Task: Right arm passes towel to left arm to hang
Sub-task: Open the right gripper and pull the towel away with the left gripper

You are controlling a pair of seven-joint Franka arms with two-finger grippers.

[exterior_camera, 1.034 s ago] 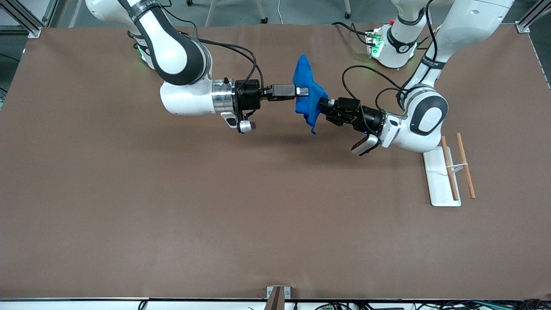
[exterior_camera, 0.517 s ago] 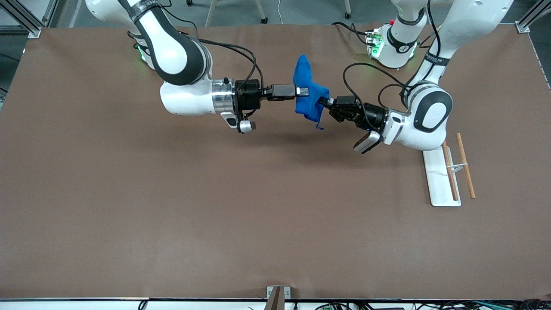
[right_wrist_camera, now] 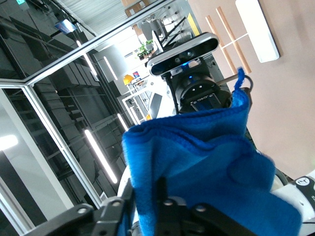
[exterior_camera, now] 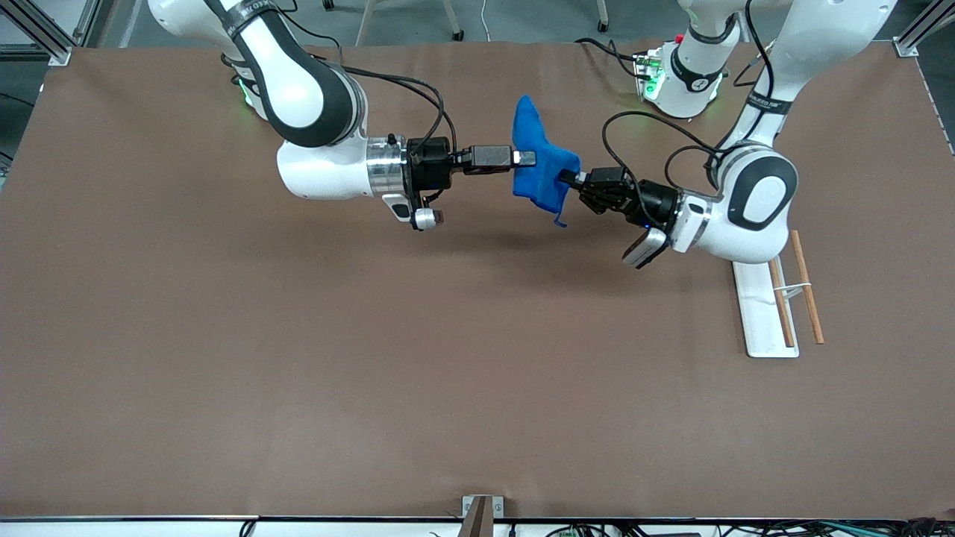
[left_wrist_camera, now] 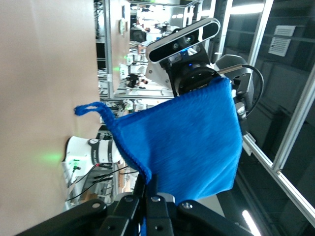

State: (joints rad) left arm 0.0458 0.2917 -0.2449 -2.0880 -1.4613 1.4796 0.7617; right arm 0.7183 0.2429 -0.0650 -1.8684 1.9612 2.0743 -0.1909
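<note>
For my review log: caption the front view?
Mid-air handover: left pincer shut on blue towel; right pincer at its edge.

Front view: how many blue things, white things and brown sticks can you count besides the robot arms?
Blue: 1, the towel
White: 1, the rack base
Brown: 2, the wooden rods
Total: 4

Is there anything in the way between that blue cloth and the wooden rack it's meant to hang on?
Nothing visible blocks it. The towel hangs in the air between the right tool and the left tool, which is shut on it. Between it and the rack toward the left arm's end lies only bare table.
</note>
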